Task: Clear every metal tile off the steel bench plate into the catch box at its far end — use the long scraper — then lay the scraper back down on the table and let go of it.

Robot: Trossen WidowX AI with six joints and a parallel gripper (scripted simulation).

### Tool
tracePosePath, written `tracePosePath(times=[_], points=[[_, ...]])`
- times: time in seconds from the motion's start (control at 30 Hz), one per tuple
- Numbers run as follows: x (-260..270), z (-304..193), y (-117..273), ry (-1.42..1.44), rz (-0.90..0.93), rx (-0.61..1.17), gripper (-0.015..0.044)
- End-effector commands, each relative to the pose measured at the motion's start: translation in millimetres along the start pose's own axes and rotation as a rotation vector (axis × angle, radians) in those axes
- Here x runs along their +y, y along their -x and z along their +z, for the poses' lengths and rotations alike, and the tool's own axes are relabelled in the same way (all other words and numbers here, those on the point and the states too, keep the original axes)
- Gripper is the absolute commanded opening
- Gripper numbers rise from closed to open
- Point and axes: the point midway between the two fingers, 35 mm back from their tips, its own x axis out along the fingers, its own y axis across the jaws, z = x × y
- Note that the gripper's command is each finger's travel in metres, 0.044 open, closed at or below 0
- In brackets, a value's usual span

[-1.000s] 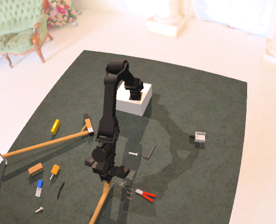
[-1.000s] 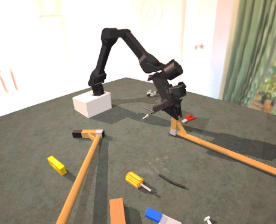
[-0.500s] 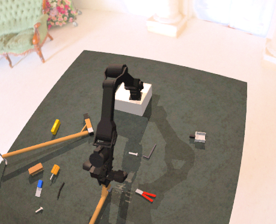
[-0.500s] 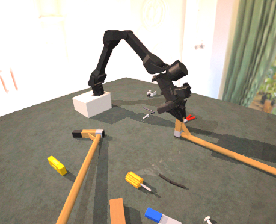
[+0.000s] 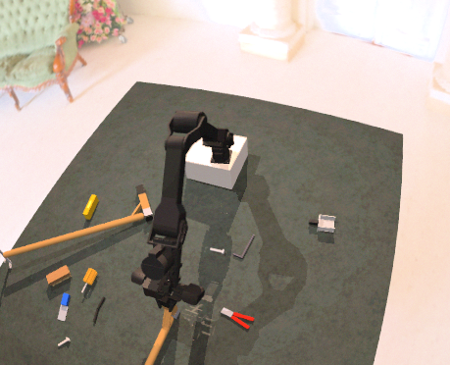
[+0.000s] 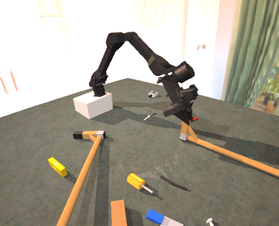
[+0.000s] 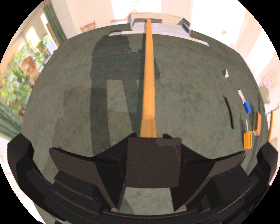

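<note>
Cannot follow the long scraper to its far end in top or exterior views — cut off, like the brown block in the latter.
</note>
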Motion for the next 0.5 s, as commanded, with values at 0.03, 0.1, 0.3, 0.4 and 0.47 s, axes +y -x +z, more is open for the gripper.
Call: tracePosePath(times=[0.03,0.1,0.3,0.4,0.47], points=[[-0.2,10.8,-4.2,0.002,0.006,-0.014,0.0000],[-0.4,12.8,-5.8,0.002,0.006,-0.014,0.0000],[-0.4,6.4,-4.7,0.000,0.000,-0.002,0.0000],[-0.4,6.4,-4.7,0.000,0.000,-0.002,0.0000],[-0.4,6.4,-4.7,0.000,0.000,-0.002,0.0000]])
